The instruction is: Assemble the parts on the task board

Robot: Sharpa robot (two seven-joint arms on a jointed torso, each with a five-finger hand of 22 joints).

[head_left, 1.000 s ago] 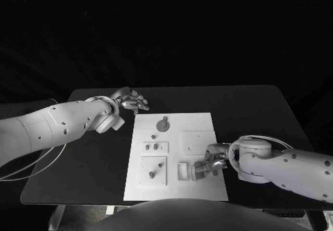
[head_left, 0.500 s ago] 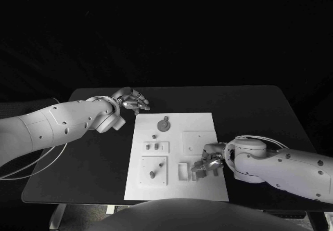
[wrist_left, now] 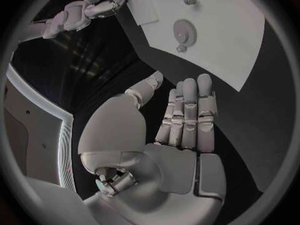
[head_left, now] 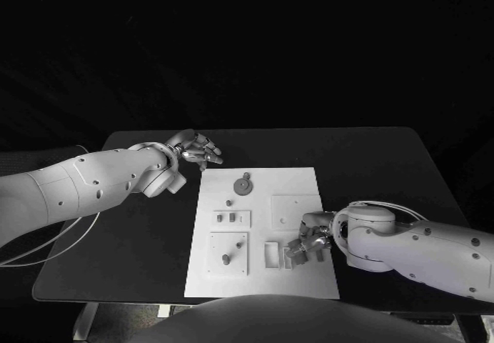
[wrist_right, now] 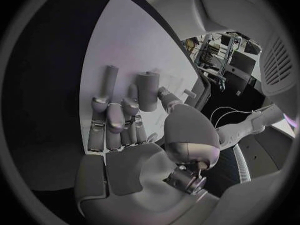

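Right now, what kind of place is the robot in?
Probably a robot test lab: a black table against a dark backdrop, a white task board with small parts, and equipment racks behind.

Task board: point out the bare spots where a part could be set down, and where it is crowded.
The white task board is bare along its far right stretch, beside the round grey gear part, and along its near edge. It is crowded near the right hand and among the left-side fixture plates.
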